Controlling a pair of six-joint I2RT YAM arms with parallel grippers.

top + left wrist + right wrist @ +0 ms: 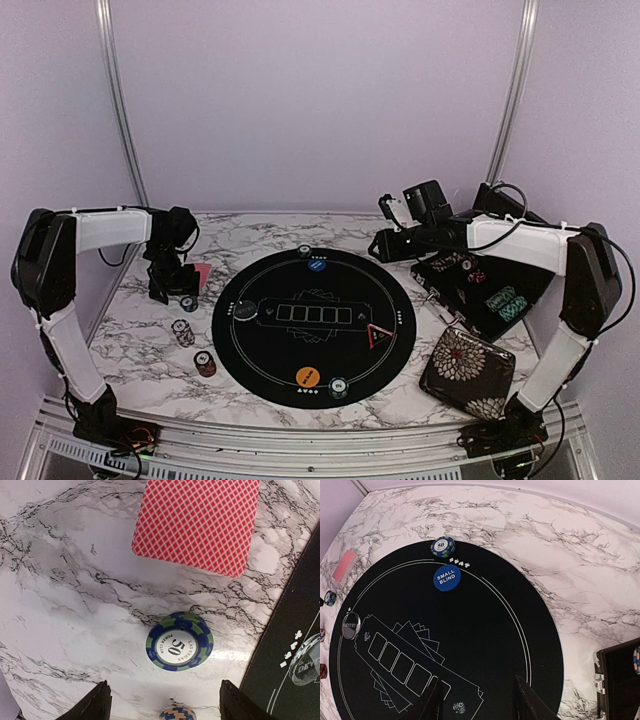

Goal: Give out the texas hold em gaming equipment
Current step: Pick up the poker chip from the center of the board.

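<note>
— Where is the card (197, 525)?

— Face down on the desk (140, 330), just left of the mat (300, 345), checked red back up. From the left wrist, its long axis runs away from the left gripper (164, 690), slightly tilted. One short edge faces a blue-green chip (180, 641), which lies flat on the marble near it, not touching.

— Is that gripper holding anything?

— No. Its jaws are spread wide and empty. The top of another chip shows low between them, touching neither.

— And the right gripper (479, 690)?

— Jaws apart too, nothing in them, above the mat's right part.

— What sits on the mat?

— The blue disc (446, 578) is near the far edge, with the far chip (443, 546) just past it on the rim. The dealer disc (351, 625) is at the left. The orange disc (308, 377) is at the near edge, with the near chip (339, 386) beside it. The triangle (377, 336) is at the right, too small to tell where it points.

— Anything else?

— Two stacks (183, 332) stand on the desk off the mat's near-left rim. The case (480, 290) lies open at the right, with the pouch (468, 372) in front of it.
</note>
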